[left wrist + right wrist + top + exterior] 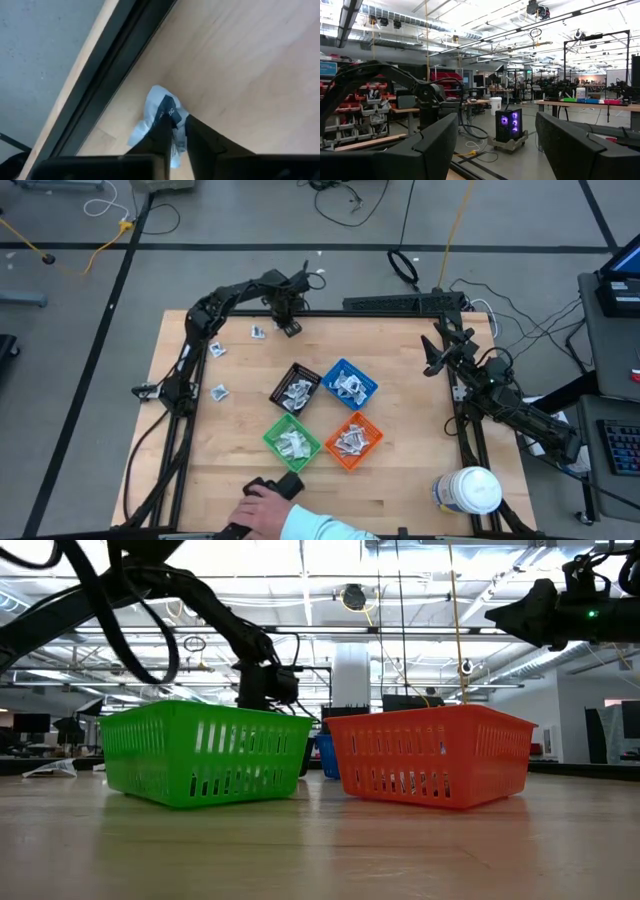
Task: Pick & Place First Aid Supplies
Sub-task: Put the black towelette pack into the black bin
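Note:
My left gripper [291,329] points down at the table's far edge, shut on a small white first aid packet [159,107] with a dark label; in the high view the gripper hides it. Three more packets [258,332] [216,350] [219,392] lie flat on the wood at the far left. Black [283,380], blue [366,379], green [272,438] and orange [372,428] bins in the middle hold several packets. My right gripper [432,356] waits open, raised at the table's right side, fingers [435,145] wide apart. My left gripper [176,137] pinches the white packet between its two fingers, which come from above and point down. They are on the packet's end [172,117] beside its dark label. The crumpled packet sticks out past the fingertips; I cannot tell whether it rests on the wood.
The table's dark frame rail [115,65] runs close beside the held packet. A large white jar [468,490] stands at the near right corner. A person's hand [268,506] rests on a dark object at the near edge. In the low view the green bin [200,752] hides the left gripper's fingertips.

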Robot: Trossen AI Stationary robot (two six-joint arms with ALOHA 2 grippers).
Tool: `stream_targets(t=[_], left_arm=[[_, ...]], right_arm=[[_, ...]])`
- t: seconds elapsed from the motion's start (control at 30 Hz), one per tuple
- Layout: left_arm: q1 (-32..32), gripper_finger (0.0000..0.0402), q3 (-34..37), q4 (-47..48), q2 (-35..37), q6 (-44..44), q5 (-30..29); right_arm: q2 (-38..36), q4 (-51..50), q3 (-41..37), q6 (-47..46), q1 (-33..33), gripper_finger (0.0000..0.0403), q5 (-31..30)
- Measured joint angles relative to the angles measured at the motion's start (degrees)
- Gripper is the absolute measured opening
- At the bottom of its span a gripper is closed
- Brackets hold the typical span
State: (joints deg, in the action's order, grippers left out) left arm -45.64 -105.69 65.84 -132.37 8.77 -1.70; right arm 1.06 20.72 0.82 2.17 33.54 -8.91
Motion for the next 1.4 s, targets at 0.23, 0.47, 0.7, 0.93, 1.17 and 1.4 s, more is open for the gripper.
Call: stream_targets(t=[0.23,0.47,0.7,0.93,1.17,1.4], left_arm=[[0.0,0.0014,0.5,2.0,3.2,-1.6,2.1],[1.6,0.0009,0.3,5.8,10.8,-3.9,1.9],[3.1,0.0008,0.3,7.8,14.5,-5.0,1.8],[11.7,0.0008,0.3,7.9,14.9,-3.2,1.7],[23.3,0.0008,0.2,10.5,14.9,-0.3,3.9],[31.7,0.0008,0.2,15.1,14.9,-0.6,4.8]], right_arm=[[0.0,0.0,0.0,0.0,0.0,0.0263,0.0],[0.0,0.0,0.0,0.0,0.0,0.0263,0.0],[0.0,0.0,0.0,0.0,0.0,0.0263,0.0],[0.0,0.0,0.0,0.0,0.0,0.0263,0.0],[0.0,0.0,0.0,0.0,0.0,0.0263,0.0],[0.0,0.0,0.0,0.0,0.0,0.0263,0.0]])
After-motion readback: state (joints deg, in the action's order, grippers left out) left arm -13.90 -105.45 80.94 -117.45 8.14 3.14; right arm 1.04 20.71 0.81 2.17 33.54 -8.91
